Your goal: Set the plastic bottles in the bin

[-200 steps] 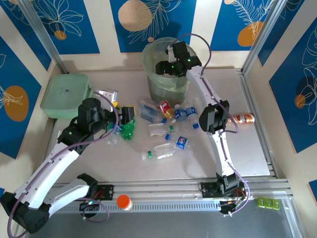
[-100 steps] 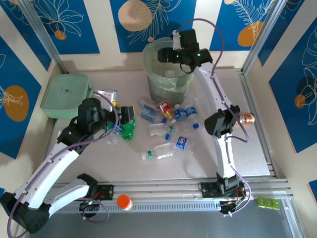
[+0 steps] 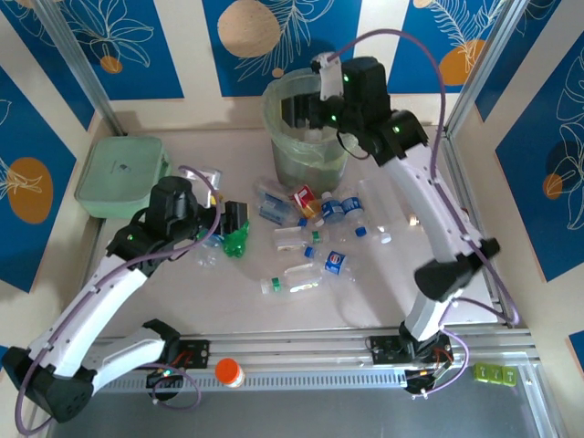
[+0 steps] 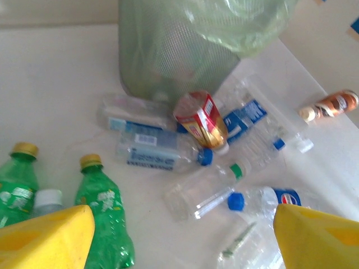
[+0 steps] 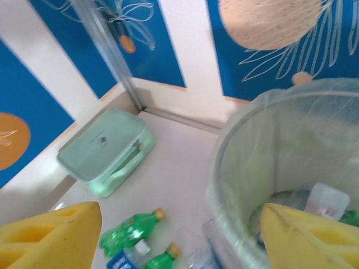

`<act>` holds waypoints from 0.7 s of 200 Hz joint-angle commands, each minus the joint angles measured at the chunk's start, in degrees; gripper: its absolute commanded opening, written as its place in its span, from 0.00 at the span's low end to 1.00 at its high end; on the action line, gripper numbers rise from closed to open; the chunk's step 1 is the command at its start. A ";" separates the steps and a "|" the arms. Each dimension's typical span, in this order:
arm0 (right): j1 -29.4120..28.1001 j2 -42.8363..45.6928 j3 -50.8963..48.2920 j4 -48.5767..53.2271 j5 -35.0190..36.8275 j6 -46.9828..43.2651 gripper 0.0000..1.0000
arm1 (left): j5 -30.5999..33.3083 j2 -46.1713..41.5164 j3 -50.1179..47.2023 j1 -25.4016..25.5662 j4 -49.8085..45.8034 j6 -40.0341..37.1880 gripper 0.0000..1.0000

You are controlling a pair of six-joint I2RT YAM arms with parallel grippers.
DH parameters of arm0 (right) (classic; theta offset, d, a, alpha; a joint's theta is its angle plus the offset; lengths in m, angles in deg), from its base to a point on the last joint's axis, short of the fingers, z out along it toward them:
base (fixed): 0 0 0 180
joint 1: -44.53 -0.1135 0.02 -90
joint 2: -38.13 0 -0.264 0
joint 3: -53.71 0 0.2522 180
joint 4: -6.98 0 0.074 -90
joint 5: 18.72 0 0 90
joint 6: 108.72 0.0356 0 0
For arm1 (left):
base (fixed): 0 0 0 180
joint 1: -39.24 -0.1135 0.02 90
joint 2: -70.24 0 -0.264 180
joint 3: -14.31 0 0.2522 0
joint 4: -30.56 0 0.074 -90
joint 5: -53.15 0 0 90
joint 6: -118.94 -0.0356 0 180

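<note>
The right gripper [image 5: 179,218] has lifted out of the bin [image 5: 221,157] and hangs over its rim, jaws spread and empty; a clear bottle [image 5: 325,203] lies inside, so that drop looks done. The green bottle [image 4: 104,218] lies flat on the table before the left gripper [image 4: 182,216], also spread and empty, its yellow cap and long axis pointing away from it, roughly toward the bin

We record a back wall [image 3: 192,46] of cream stripes and blue panels [image 3: 310,55] — white leaf line-drawings and tan or orange discs [image 3: 248,27] are printed on them. The side walls [image 3: 547,182] carry the same pattern. Slanted aluminium posts [image 3: 78,68] stand at both far corners. The worktop [image 3: 456,274] is pale beige and matte — an aluminium rail [image 3: 301,351] runs along its near edge. Lighting is even, shadows soft.
</note>
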 commanded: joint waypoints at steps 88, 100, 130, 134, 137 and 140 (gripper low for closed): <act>3.50 40.91 -48.51 -8.94 -3.58 7.09 0.75 | 0.41 13.03 3.94 18.12 -11.84 -20.38 0.84; 4.17 43.79 -50.97 -8.14 -3.80 7.80 0.75 | 3.04 16.18 4.33 21.67 -11.63 -23.28 0.85; 6.13 48.95 -54.15 -5.95 -4.55 8.50 0.75 | 6.52 22.06 4.10 28.48 -8.06 -30.43 0.89; 6.39 49.51 -54.34 -5.61 -4.47 8.54 0.75 | 7.01 22.63 3.94 29.14 -7.39 -31.34 0.90; 6.64 49.96 -54.52 -5.41 -4.51 8.51 0.75 | 7.48 23.15 3.88 29.57 -7.01 -31.89 0.91; 6.96 50.39 -54.65 -5.21 -4.62 8.52 0.75 | 7.90 23.71 4.00 29.89 -6.74 -32.33 0.91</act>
